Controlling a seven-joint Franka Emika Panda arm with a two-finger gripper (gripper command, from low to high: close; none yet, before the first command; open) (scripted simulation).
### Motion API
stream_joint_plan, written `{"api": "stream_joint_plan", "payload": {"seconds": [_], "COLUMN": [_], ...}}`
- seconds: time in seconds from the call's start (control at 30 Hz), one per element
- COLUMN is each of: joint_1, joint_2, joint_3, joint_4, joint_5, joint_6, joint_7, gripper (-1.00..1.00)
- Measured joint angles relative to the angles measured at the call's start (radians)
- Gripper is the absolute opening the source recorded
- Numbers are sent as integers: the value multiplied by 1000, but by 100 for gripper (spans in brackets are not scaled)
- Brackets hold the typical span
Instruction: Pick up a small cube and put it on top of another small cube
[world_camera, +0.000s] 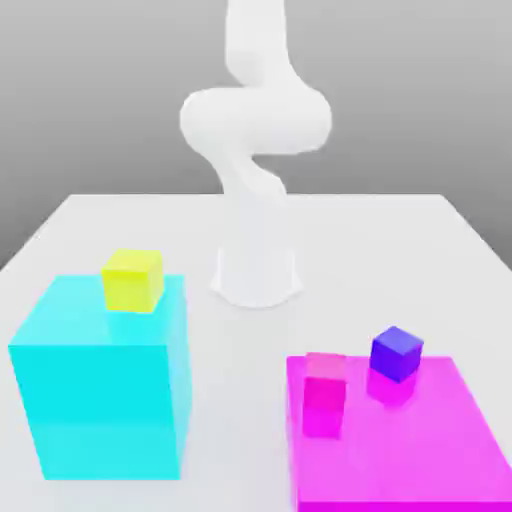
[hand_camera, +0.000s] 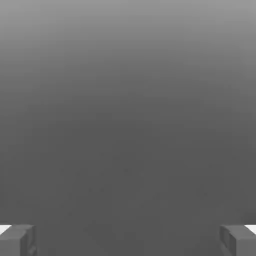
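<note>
On the white table (world_camera: 420, 240), a yellow cube (world_camera: 132, 279) sits atop a big cyan block (world_camera: 100, 400). On the magenta slab (world_camera: 420, 450) stand a pink cube (world_camera: 325, 394) and, just beside it, a blue cube (world_camera: 396, 353). The arm (world_camera: 255, 150) rises behind. The gripper (hand_camera: 128, 240) has its jaws spread wide, holding nothing.

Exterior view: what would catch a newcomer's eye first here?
Probably the big cyan block at the exterior view's left, with a small yellow cube on top of it. Next, the flat magenta slab at the right, carrying a small magenta cube and a small purple cube standing apart. The white arm rises behind them from the table.
</note>
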Motion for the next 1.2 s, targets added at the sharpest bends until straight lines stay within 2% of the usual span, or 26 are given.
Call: {"api": "stream_joint_plan", "payload": {"seconds": [0.2,0.4,0.57,0.73,0.9,1.0,1.1,1.2], "joint_1": [-82,-150,-197,-238,-284,-318,-347,-361], "joint_2": [151,299,421,542,664,705,735,713], "joint_3": [-51,-140,-235,-338,-430,-464,-483,-478], "joint_4": [-55,-111,-159,-212,-274,-367,-477,-551], "joint_5": [-187,-333,-415,-451,-422,-309,-154,-96], "joint_6": [54,104,152,216,300,377,459,500], "joint_7": [-165,-355,-541,-761,-1019,-1105,-1180,-1096], "gripper": [0,0,0,0,0,0,0,0]}}
